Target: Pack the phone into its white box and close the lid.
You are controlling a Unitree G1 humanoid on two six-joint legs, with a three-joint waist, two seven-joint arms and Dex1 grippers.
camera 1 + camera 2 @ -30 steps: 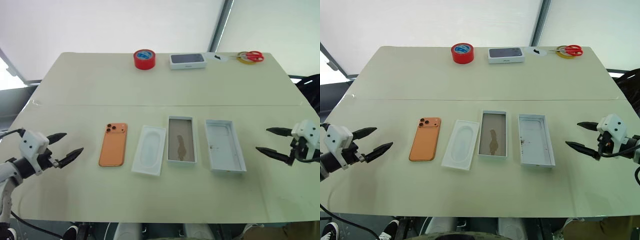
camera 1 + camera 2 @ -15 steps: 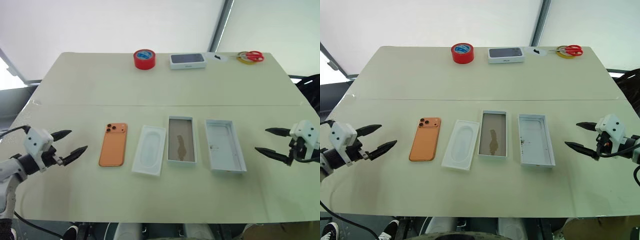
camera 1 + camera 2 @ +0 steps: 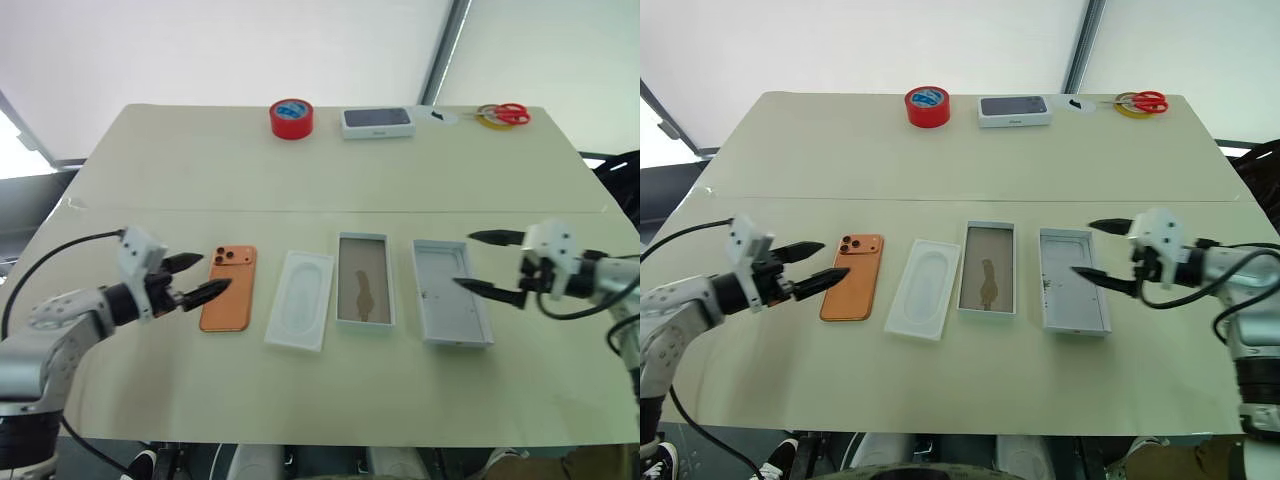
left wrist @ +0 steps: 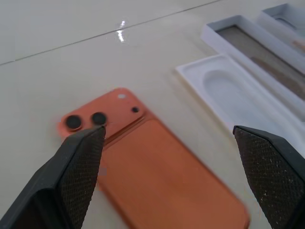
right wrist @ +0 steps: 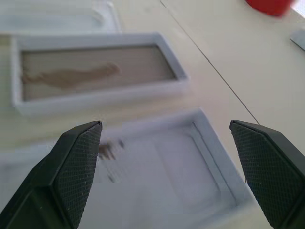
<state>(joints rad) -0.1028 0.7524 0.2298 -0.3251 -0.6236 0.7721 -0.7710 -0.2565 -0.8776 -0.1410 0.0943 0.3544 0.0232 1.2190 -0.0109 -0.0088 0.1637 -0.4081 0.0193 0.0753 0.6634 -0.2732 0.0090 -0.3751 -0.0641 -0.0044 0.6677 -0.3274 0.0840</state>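
The orange phone (image 3: 227, 287) lies back-up on the table, its camera lenses at the far corner, also in the left wrist view (image 4: 157, 176). My left gripper (image 3: 200, 277) is open, its tips at the phone's left edge. To the phone's right lie a moulded white insert tray (image 3: 299, 299), then the white box (image 3: 362, 279) with a brownish floor, then the lid (image 3: 449, 292) with its inside up. My right gripper (image 3: 482, 262) hangs open over the lid's right side; the right wrist view looks onto the lid (image 5: 157, 176) and the box (image 5: 95, 76).
At the table's far edge stand a red tape roll (image 3: 291, 118), a white slab with a dark top (image 3: 378, 121) and red-handled scissors on a yellow tape roll (image 3: 503, 114). A seam crosses the table (image 3: 150, 170) behind the row of parts.
Both arms swung inward toward the middle: the left gripper came right to the phone's edge, the right gripper came left over the lid. Both stayed open. The objects did not move.
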